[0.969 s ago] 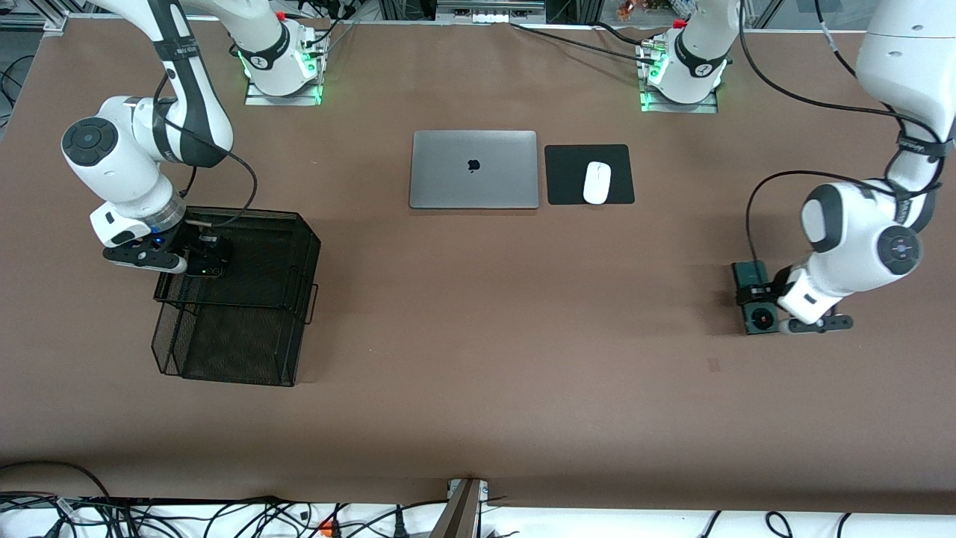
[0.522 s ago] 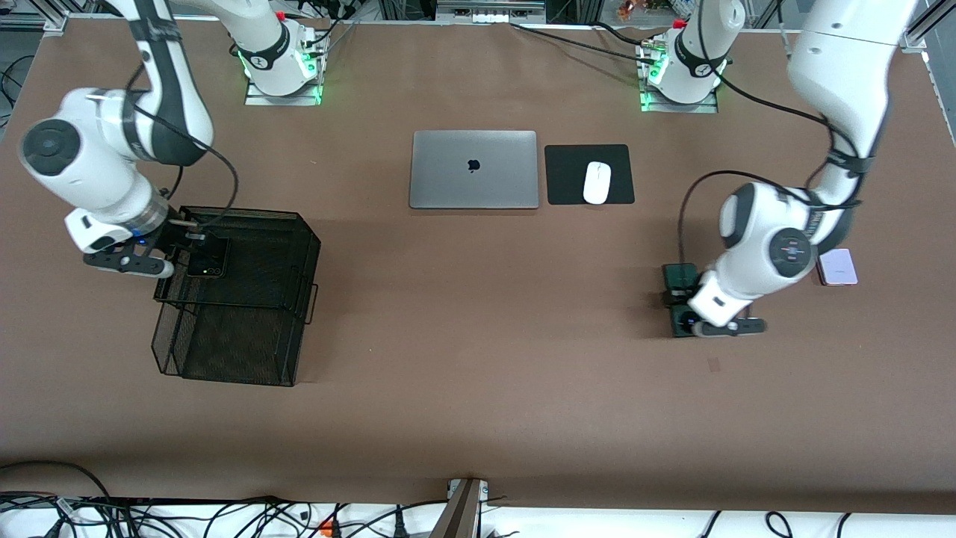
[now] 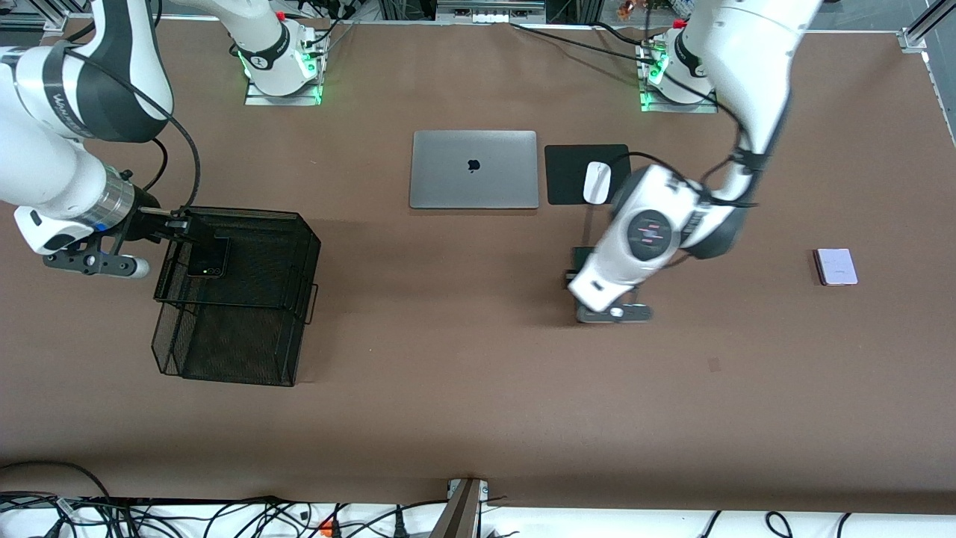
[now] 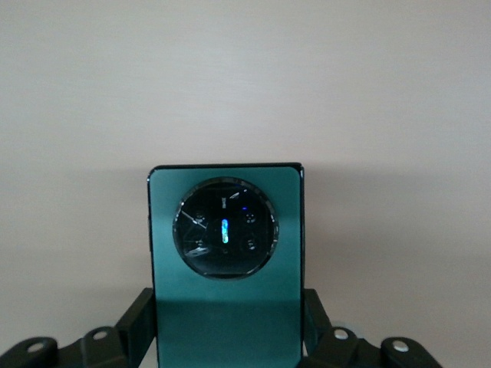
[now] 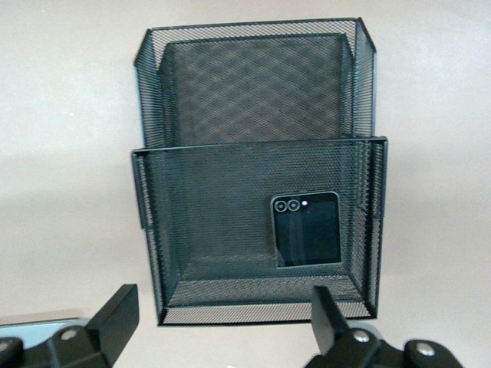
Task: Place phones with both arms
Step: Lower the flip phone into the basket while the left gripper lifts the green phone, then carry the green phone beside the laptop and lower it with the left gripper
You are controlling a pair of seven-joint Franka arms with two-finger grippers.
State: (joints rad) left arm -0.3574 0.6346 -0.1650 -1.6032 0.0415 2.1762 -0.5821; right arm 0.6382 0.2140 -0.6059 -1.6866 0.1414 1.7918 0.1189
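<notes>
Left wrist view — left gripper (image 4: 227,337) clamps green phone (image 4: 225,261) (right gripper (image 5: 222,318) spread, empty).

Left arm: rises from its base at the counter's top edge, bends down and across toward the counter's middle, wrist pointing downward. Left tool (image 3: 606,314): low over the counter's middle area, its fingers (image 4: 138,314) closed on the long sides of a dark green phone (image 4: 225,261), held flat.

Right arm: reaches from its base out to the counter's edge at the right arm's end, wrist pointing downward. Right tool (image 3: 93,263): raised, fingers (image 5: 115,314) spread wide, nothing between them.
</notes>
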